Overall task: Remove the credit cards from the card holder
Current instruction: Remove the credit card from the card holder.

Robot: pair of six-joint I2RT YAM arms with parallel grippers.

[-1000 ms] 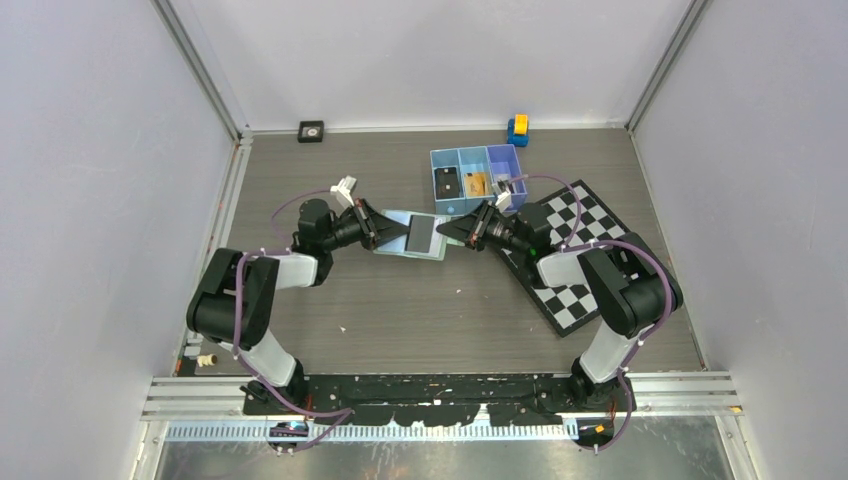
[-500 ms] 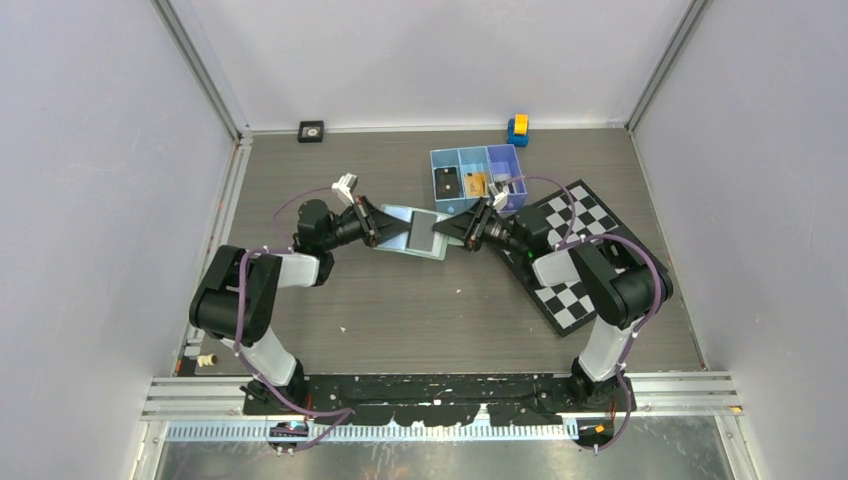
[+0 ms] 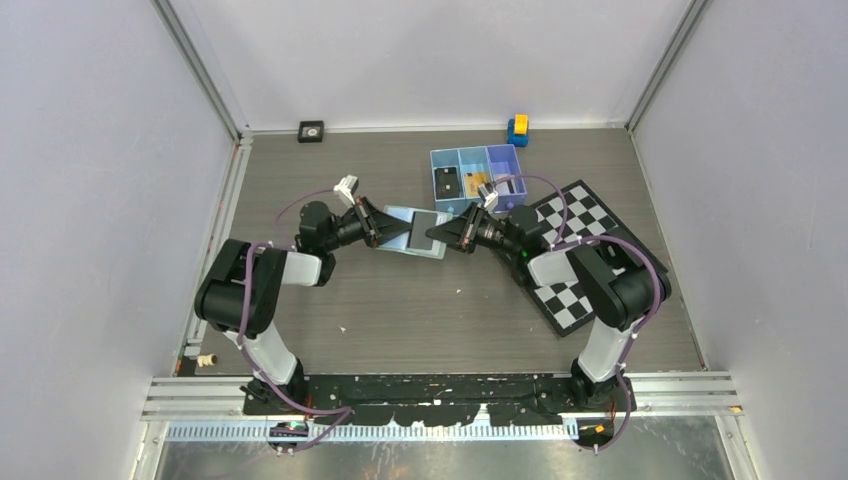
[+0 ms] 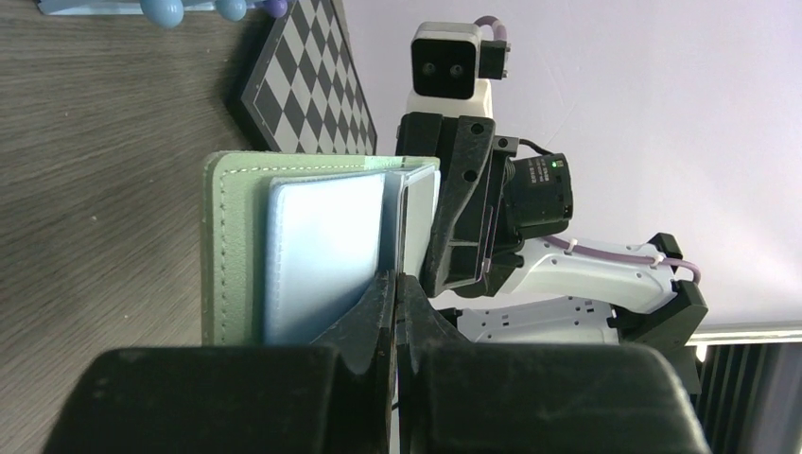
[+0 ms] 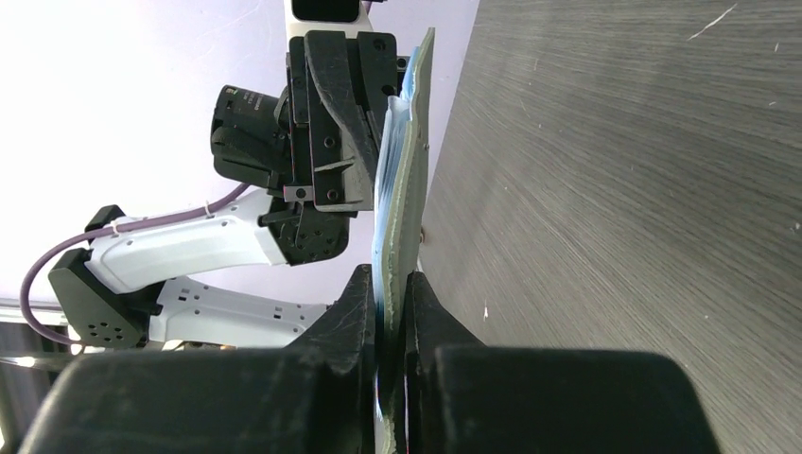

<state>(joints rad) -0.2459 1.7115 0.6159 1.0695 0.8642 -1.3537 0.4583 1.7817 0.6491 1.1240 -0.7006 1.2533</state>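
The sage-green card holder (image 3: 412, 232) is held open in the air above the table's middle, its pale blue inner faces (image 4: 322, 246) up and one leaf raised on edge. My left gripper (image 3: 384, 228) is shut on a thin leaf at the holder's left side, jaws together (image 4: 397, 281). From the right, my right gripper (image 3: 438, 236) is shut on the holder's green and blue edge (image 5: 391, 284). A black credit card (image 3: 447, 183) and a gold-orange one (image 3: 476, 184) lie in the blue tray (image 3: 478, 155). No card shows inside the holder.
A checkered board (image 3: 578, 258) lies under the right arm, right of the holder. A blue and yellow toy (image 3: 517, 129) and a small black square object (image 3: 311, 130) sit by the back wall. Grey walls close in both sides.
My right gripper has moved left onto the holder's right edge, opening on the way and closing on it. The left gripper has kept its grip and barely moved.
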